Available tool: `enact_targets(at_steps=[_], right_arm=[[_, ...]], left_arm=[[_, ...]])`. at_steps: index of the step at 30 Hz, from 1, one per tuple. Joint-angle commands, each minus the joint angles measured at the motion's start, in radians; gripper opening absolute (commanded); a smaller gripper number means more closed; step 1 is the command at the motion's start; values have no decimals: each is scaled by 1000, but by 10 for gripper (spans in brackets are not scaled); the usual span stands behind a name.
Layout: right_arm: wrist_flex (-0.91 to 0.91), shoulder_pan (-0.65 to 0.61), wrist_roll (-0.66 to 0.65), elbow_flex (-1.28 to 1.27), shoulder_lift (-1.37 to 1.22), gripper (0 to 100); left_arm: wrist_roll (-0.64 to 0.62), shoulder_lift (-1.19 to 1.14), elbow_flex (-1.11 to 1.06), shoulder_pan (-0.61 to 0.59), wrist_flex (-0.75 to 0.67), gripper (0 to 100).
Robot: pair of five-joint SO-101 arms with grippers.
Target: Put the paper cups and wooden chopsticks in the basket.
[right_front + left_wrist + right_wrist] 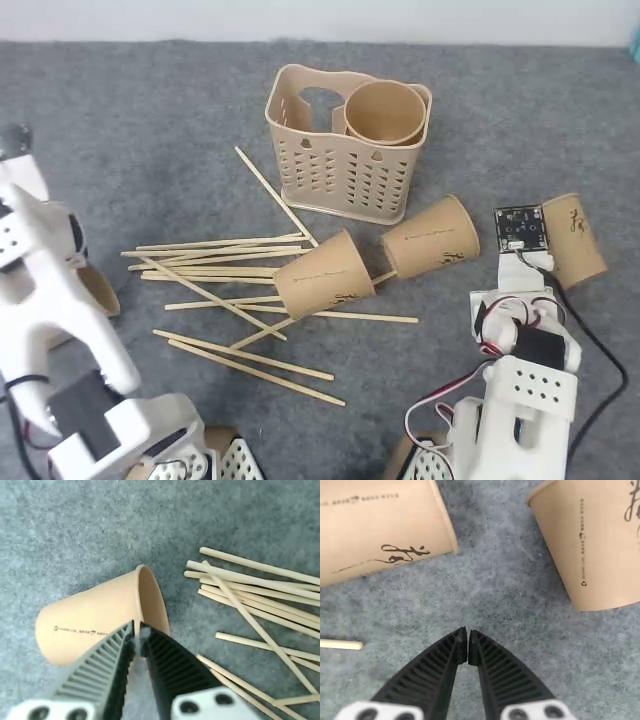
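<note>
The basket [340,185] stands upright at the far middle of the table [150,110]. One upright cup [385,112] sits inside it, in the section toward the right arm's side.

Four more cups lie on their sides on the table. The centre cup [322,275] rests on top of the chopsticks [215,270], which are scattered in a loose, crossing pile in front of the basket. One stick [275,195] lies slanted just beside the basket's foot. The near-right cup [430,237] lies close beside the centre cup, and the far-right cup [573,240] is by the right arm's camera.

The left cup [100,290] is partly hidden under the left arm. The left claw [136,626] is clenched on this cup's wall [95,620] near the rim, with chopsticks [250,587] lying just beyond its mouth.

The right claw [468,632] is clenched on nothing, its tips over bare table between the near-right cup [380,525] and the far-right cup [595,545]. It touches neither, and a stick end [340,644] lies off to one side.
</note>
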State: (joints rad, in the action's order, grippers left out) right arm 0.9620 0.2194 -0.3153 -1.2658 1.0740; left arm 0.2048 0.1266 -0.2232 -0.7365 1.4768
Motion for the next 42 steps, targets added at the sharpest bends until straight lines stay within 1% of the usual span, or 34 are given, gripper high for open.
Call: enact_targets(at_steps=[1,4,7,12,14,17,19,22,24,33,39,42], right_arm=[[-19,-1,11,6,24,19],[-19,-1,11,6,24,20],[-19,-1,11,6,24,20],[-19,-4,9,6,24,20],[-19,-5,9,5,24,20],[-19,-5,3,5,24,20],[-19,-5,-28,2,24,20],[-19,-5,-37,2,24,20],[-19,-5,-38,2,24,20],[-16,-5,-38,0,24,20],[-13,-7,-38,0,24,20],[-12,-7,-38,0,24,20]], left_arm=[[-32,31,145,5,87,10],[-37,31,185,3,127,11],[-31,31,189,-8,129,31],[-34,31,186,-89,120,175],[-31,31,177,-117,110,201],[20,31,111,-127,61,198],[54,31,22,-115,11,193],[63,31,-85,-98,-83,177],[61,31,-114,-97,-127,175],[68,21,-142,-84,-157,174],[71,29,-274,-92,-269,173],[112,31,-300,-106,-281,173]])
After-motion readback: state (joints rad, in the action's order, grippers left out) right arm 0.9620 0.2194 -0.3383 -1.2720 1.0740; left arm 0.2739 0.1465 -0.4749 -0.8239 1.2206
